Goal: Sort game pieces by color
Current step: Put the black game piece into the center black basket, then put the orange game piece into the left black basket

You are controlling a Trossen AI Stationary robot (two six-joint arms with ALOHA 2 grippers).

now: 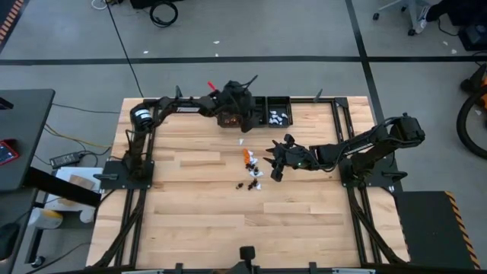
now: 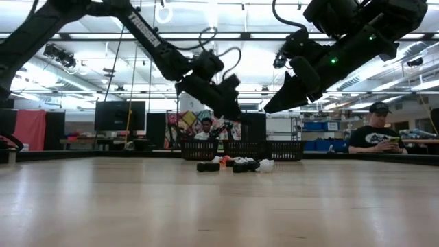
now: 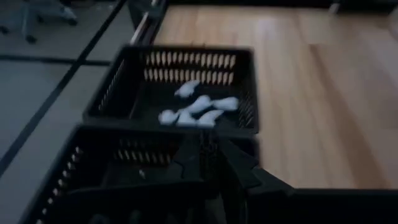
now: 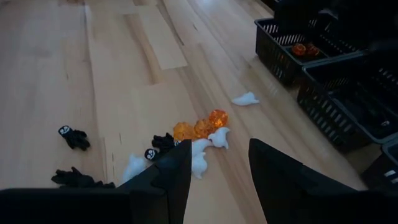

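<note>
A: Nearest the right wrist cam: right gripper (image 4: 217, 177), fingers apart, nothing between them. It hangs above the table (image 1: 190, 221), just beside the loose game pieces (image 1: 251, 169).

B: Where's the pile?

A: Mid-table, a bit toward the bins. Orange pieces (image 4: 200, 127) bunched together, white pieces (image 4: 205, 149) touching them, black pieces (image 4: 78, 158) scattered on the side away from the bins. One white piece (image 4: 245, 98) sits alone between pile and bins.

B: Orientation?

A: The cluster's long axis runs roughly from the far edge toward the near edge in the top view. Individual pieces are too small to tell which way they point.

B: Left arm?

A: Left gripper (image 1: 234, 106) is over the bins at the far edge, fingers closed. Can't tell whether a piece is pinched. Its cam looks down at the white bin (image 3: 180, 81), which already has several white pieces in it. The orange bin (image 4: 287, 48) has a few orange ones.

B: Anyone around?

A: Two people (image 2: 376, 134) seated beyond the table.
</note>
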